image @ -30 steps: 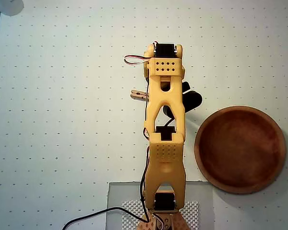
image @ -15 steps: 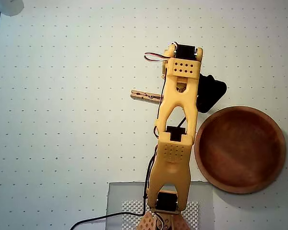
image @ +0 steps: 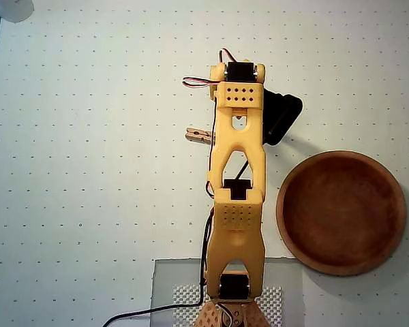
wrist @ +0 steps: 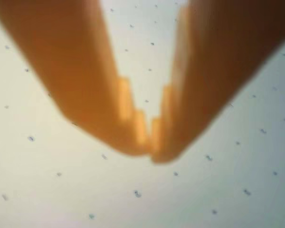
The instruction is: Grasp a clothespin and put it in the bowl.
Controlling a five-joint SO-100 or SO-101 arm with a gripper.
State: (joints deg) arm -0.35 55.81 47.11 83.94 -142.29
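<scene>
On white dotted table, clothespin (partly hidden) beside arm

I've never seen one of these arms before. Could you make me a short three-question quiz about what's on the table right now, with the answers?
1. True or false: the clothespin already lies inside the bowl.
2. In the wrist view, what is between the tips of the pincer? A) the clothespin B) nothing C) a cable
3. In the overhead view, on which side of the arm does the bowl sit?

Key
1. False; it lies on the dotted table, partly hidden under the arm.
2. B; the tips meet.
3. The right side.
</scene>
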